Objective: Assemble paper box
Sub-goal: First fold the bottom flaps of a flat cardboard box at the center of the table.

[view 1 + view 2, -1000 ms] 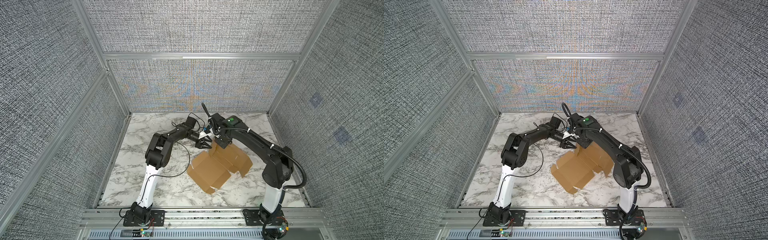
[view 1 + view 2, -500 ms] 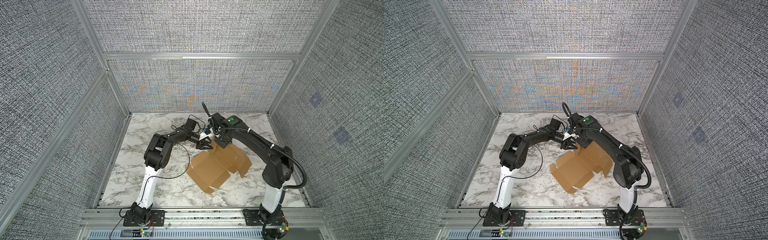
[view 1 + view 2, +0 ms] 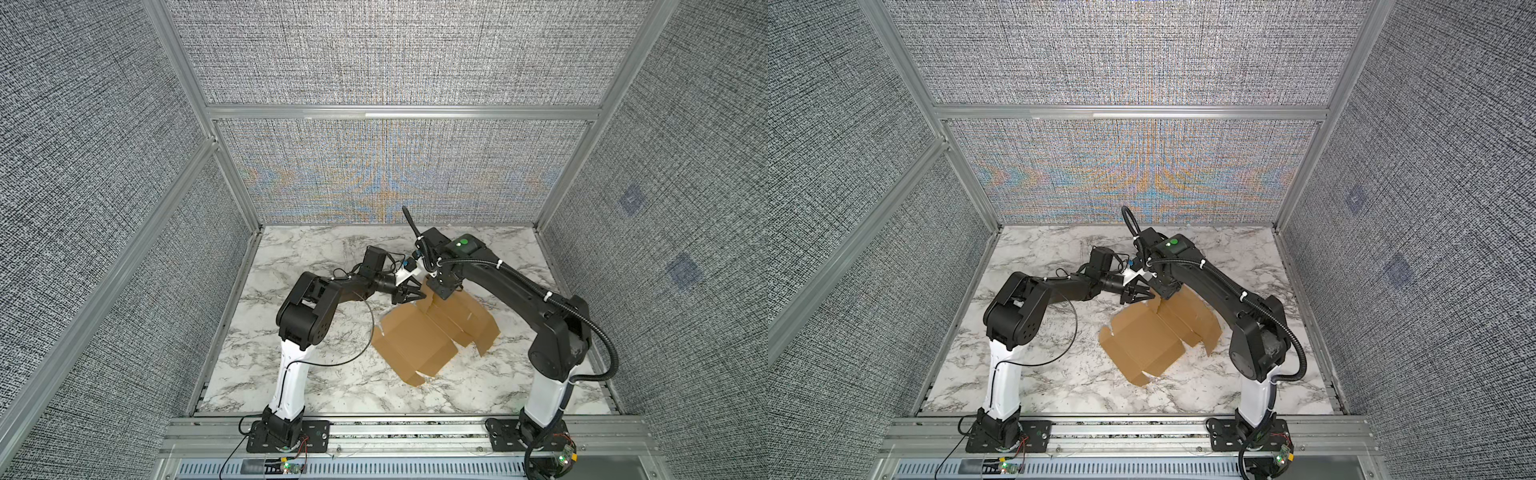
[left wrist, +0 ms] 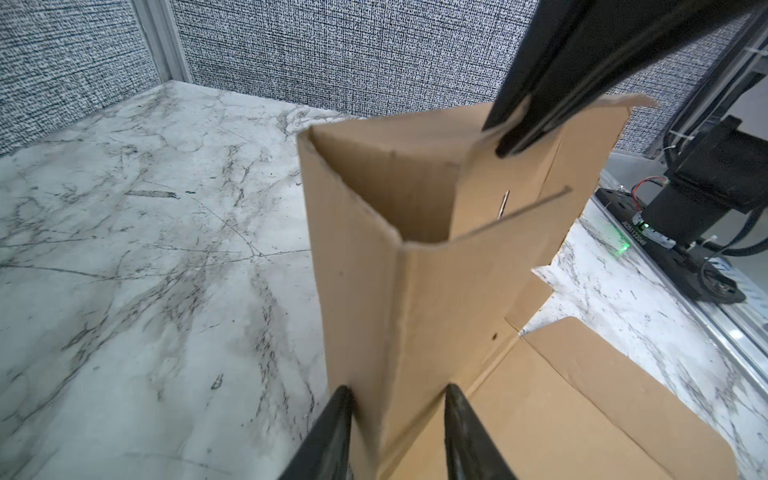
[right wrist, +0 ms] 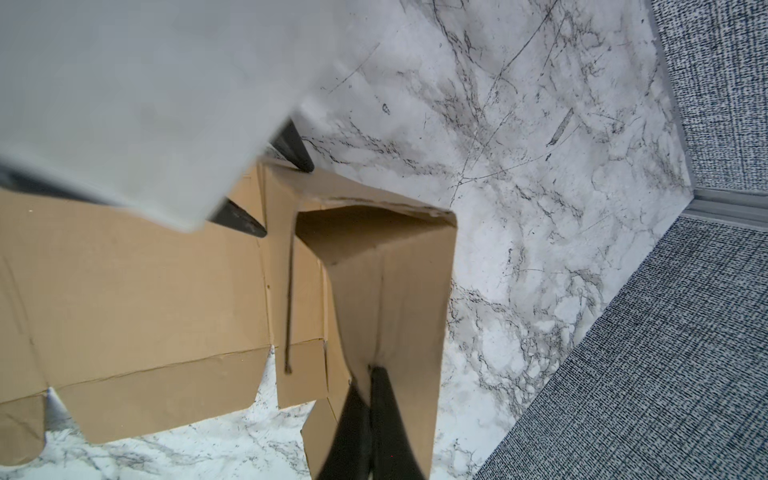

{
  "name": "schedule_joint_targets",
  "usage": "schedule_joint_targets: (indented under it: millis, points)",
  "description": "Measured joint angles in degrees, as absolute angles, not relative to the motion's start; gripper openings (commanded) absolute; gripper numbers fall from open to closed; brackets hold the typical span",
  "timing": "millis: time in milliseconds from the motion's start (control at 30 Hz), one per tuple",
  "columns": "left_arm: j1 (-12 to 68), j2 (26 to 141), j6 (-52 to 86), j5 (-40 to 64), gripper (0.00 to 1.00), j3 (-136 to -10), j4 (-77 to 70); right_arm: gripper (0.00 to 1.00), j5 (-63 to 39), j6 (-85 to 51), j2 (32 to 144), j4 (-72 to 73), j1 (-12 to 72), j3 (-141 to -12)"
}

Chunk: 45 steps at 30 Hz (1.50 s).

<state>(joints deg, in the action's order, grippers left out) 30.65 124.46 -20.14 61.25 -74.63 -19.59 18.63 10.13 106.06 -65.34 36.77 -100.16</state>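
I'm raising a wall of the tan corrugated cardboard box sheet [image 3: 415,340] on the worktop [image 3: 316,374]. My right pincer [image 5: 370,374] is clamped on its flap, and my left pincer [image 4: 399,415] sits half-spread astride the fold (gripping? cannot tell). Next, I judge: crease it squarely.

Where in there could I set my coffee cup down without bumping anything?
Bare table lies between the left arm and the left wall, along the front rail before the paper box, and under the back wall. It is crowded mid-table, where the left end effector and right end effector meet at the box's raised flap.
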Motion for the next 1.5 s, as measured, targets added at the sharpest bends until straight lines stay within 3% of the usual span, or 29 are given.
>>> schedule_joint_targets:
  millis: [367,600,767,1133,1500]
  points:
    - [31.64,121.58,-10.31,54.04,0.23,-65.87,-37.19,0.00,17.10,8.69,104.99,-64.07,36.93,-98.87]
    - [33.12,121.36,-6.55,50.26,0.23,-64.42,-42.28,0.00,16.51,7.51,104.99,-63.37,37.30,-98.48]
    - [33.82,121.30,-5.56,47.88,0.17,-63.46,-44.47,0.00,16.36,7.42,104.97,-63.05,37.36,-98.21]
    - [34.11,120.86,-4.43,46.44,0.14,-63.09,-46.59,0.26,9.78,6.63,99.26,-64.29,36.67,-99.83]
    - [34.09,120.33,-6.00,46.48,0.15,-62.85,-46.48,0.49,-6.55,-4.01,90.45,-50.85,22.55,-85.73]
